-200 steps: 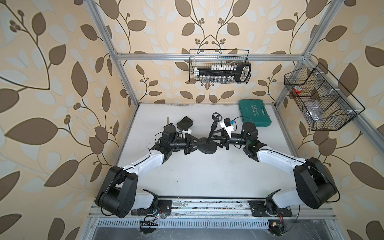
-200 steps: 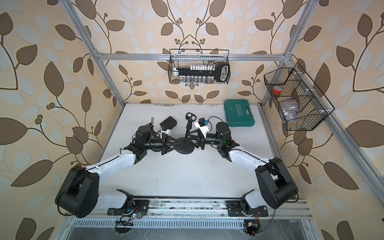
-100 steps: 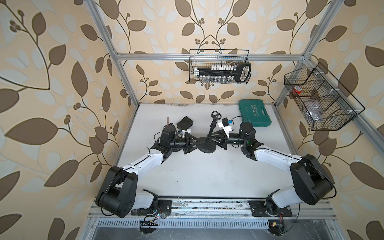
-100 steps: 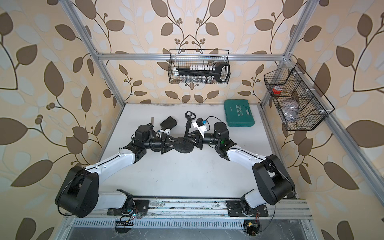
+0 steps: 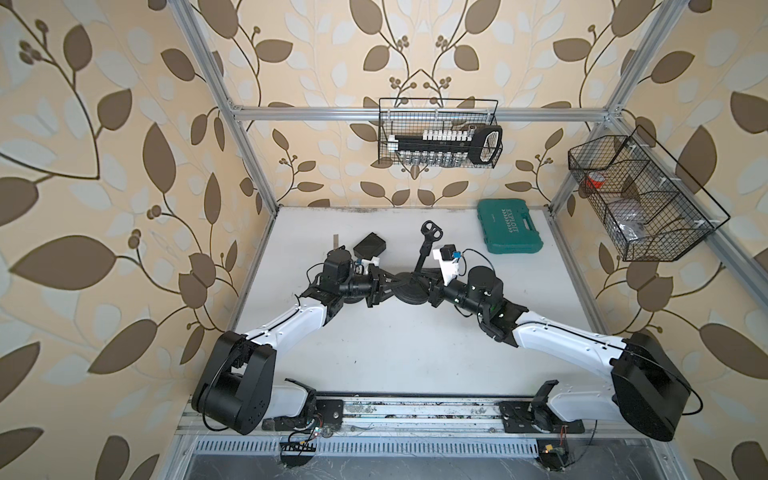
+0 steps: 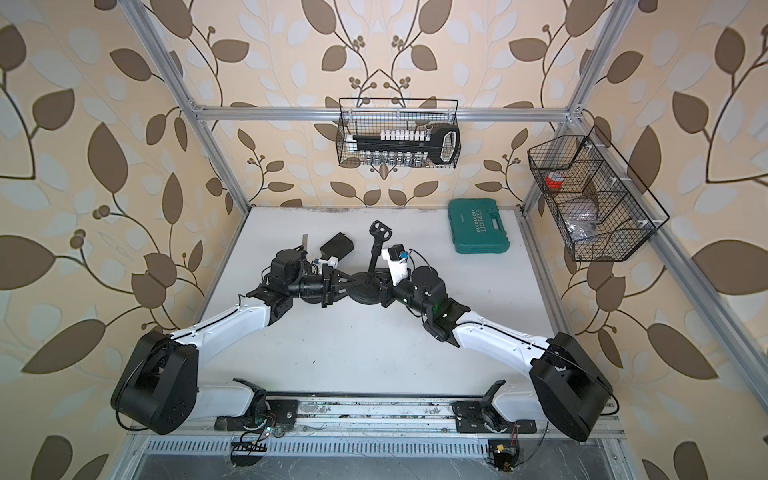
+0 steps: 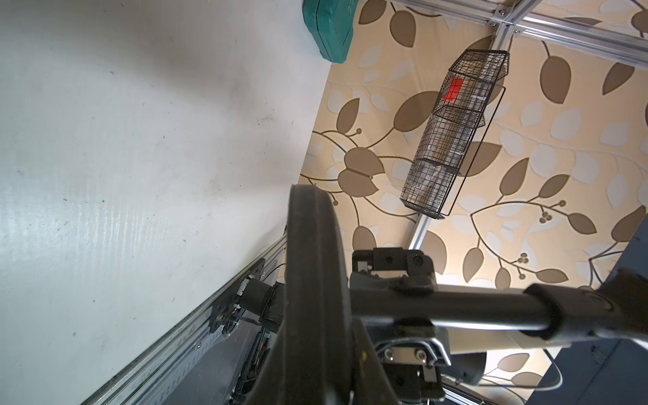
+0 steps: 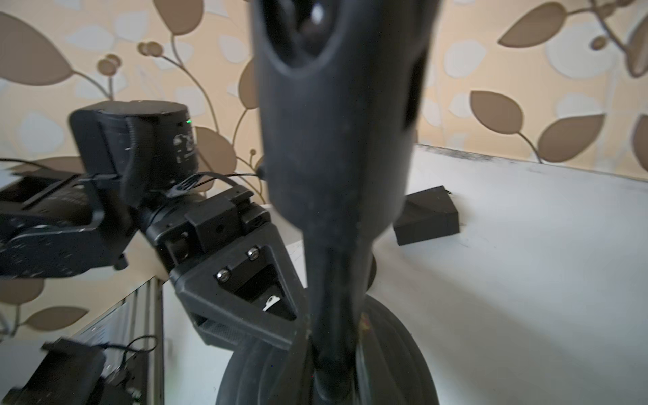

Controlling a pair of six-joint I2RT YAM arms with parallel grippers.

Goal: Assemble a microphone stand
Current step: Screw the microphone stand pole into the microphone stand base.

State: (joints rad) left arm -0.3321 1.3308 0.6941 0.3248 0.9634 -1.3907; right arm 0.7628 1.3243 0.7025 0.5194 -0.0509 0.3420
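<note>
Stand base [image 5: 409,293] held in the air above mid-desk [image 5: 395,357], between both pincers. Left pincer [image 5: 388,286] clenched on its rim. Right pincer [image 5: 432,287] clenched on pole [image 5: 424,253] just above the stand base.

Above the middle of the table [image 5: 395,357] the round base [image 5: 409,293] is found, with the pole [image 5: 424,253] standing on it and tilted toward the back wall. The base is flanked by the left arm [image 5: 291,324] on its left and the right arm [image 5: 557,336] on its right. A small box [image 5: 369,246] is laid behind the left arm, and a tool case [image 5: 509,226] is placed at the back right. A wire basket [image 5: 436,133] is hung on the back wall, a second basket [image 5: 640,199] on the right wall.
</note>
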